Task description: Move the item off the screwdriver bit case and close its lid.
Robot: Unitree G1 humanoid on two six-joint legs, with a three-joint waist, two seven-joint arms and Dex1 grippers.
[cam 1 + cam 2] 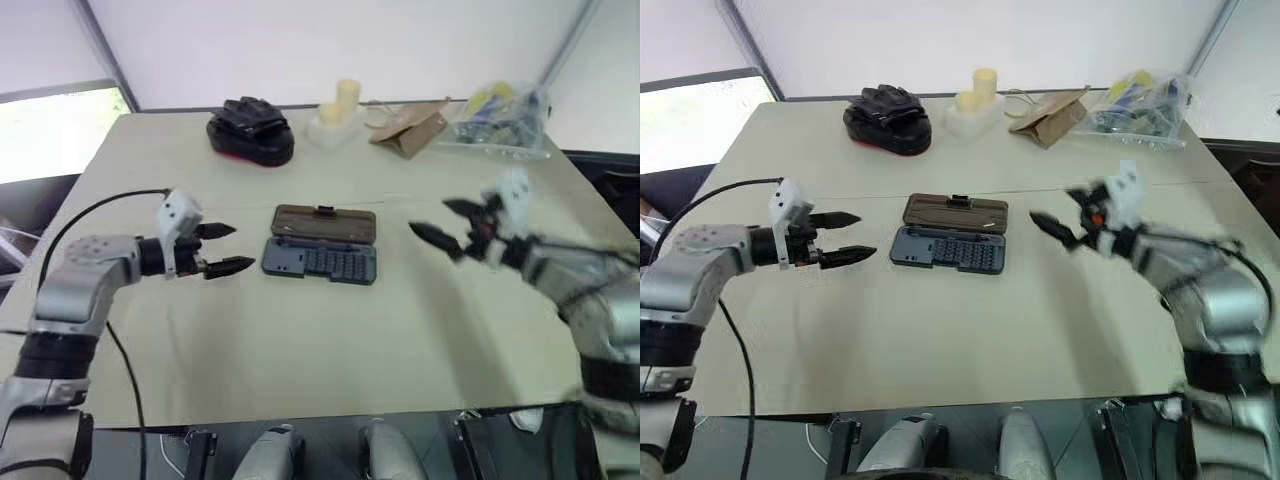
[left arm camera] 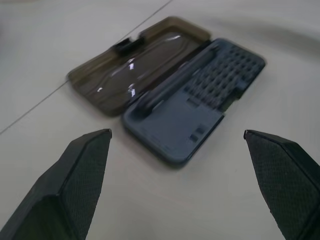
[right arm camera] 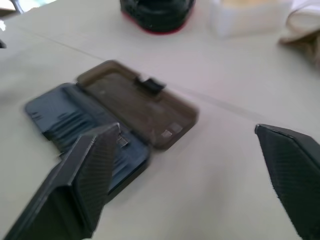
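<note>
Between my 2 wide-open, empty pincers, the screwdriver bit case [image 1: 321, 247] lay flat open, its smoky-brown lid [image 1: 324, 222] behind the grey-blue tray.

The two head views look forward and down from the near edge of the tabletop [image 1: 330, 320], taking in its whole width to the far edge; the right eye sits slightly to the right, so both share almost everything. Each wrist camera looks low and close along its own fingers toward the middle, the left from the left side, the right from the right. All four share the open bit case [image 1: 322, 245].
</note>
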